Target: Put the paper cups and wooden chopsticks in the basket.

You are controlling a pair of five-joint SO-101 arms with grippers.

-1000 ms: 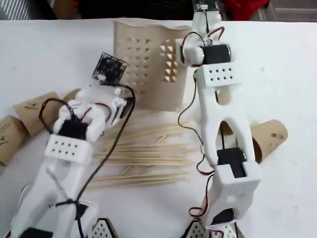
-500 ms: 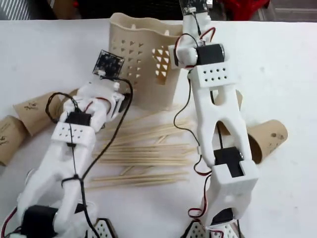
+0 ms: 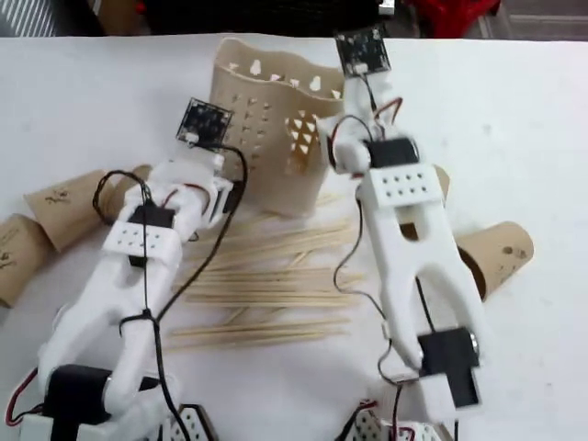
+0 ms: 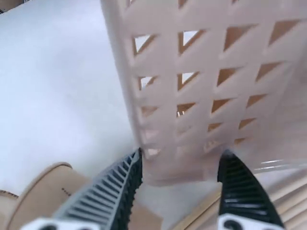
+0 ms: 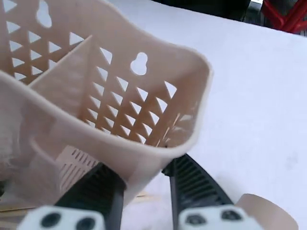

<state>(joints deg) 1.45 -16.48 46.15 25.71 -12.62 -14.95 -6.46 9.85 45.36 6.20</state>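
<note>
Basket (image 3: 262, 115) stands upright near the far edge of the table (image 3: 92, 92), its wall pinched by the right gripper (image 5: 144, 165) and its base straddled by the open-jawed left gripper (image 4: 181, 155), chopsticks (image 3: 266, 296) lying crosswise just on its near side.

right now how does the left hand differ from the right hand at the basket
Grip: the left hand is spread wide open, while the right hand is shut on the wall of the basket. Place: the left hand straddles the basket's bottom corner near the table; the right hand sits at its top rim. Shared: both have dark ribbed fingers and face the same basket.
</note>
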